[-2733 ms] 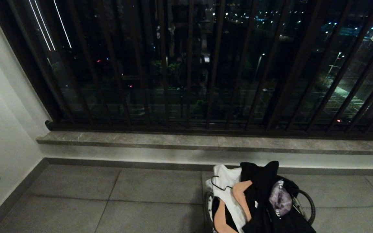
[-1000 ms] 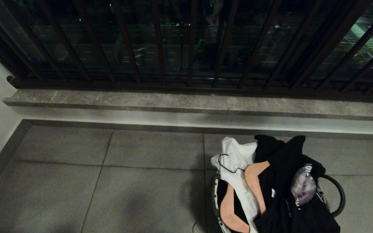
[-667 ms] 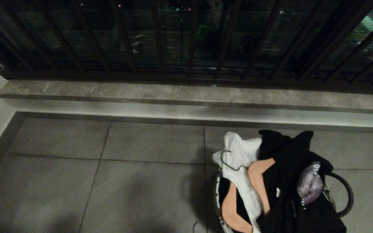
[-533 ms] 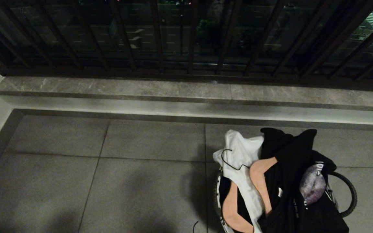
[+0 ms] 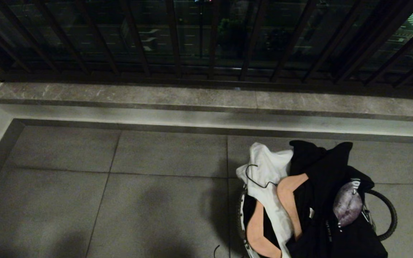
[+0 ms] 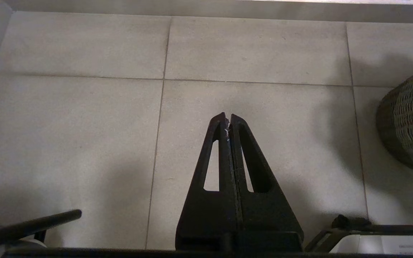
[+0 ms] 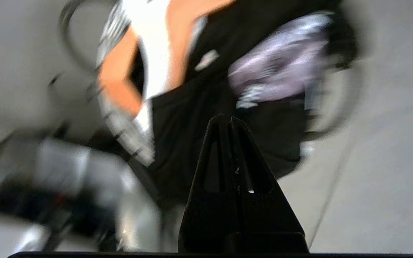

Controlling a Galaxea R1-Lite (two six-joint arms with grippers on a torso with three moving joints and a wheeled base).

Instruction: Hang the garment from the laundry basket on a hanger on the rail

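The laundry basket (image 5: 244,229) is being observed on the tiled floor (image 5: 120,200), heaped with white and black garments (image 5: 321,186), while the right claw (image 7: 227,120) is being held closed above it and the left claw (image 6: 227,120) closed over bare floor beside it.

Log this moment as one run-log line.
stage: approach | right claw: shut, empty, above laundry basket | left claw: shut, parked over floor | garments: in basket | hanger: in basket

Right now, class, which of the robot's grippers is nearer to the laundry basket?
Right. The right gripper, shut, points straight at the clothes heaped in the laundry basket. The left gripper, also shut, hangs over bare floor with the basket off to its side.
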